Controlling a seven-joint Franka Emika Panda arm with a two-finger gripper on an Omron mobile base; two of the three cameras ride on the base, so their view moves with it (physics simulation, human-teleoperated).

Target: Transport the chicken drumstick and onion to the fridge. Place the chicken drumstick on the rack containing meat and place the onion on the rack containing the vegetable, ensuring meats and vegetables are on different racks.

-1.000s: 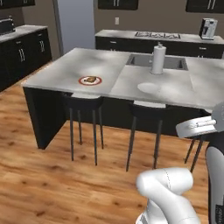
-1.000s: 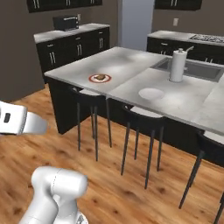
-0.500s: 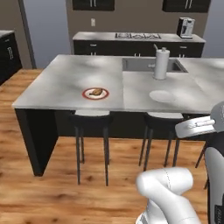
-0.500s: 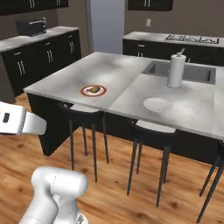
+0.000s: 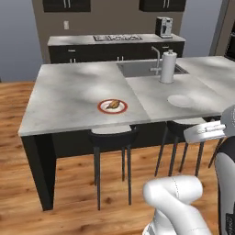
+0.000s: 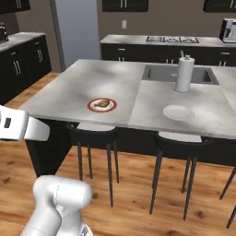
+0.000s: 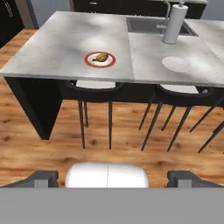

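In hand view, the tool (image 7: 112, 178) gapes wide; chicken drumstick (image 7: 101, 57) lies plated.

Paper-towel roll (image 5: 168, 67) beside sink (image 5: 146, 69) — stools (image 5: 113, 137) below

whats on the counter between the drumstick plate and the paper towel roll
Bare grey counter in the right base view: nothing lies between the chicken drumstick on its red-rimmed plate and the paper towel roll.

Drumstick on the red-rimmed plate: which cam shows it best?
The left base view: the chicken drumstick sits nearest mid-frame there, its long shape readable on the plate. The right base view shows it at a similar size from the other side. The hand view shows it from higher up.
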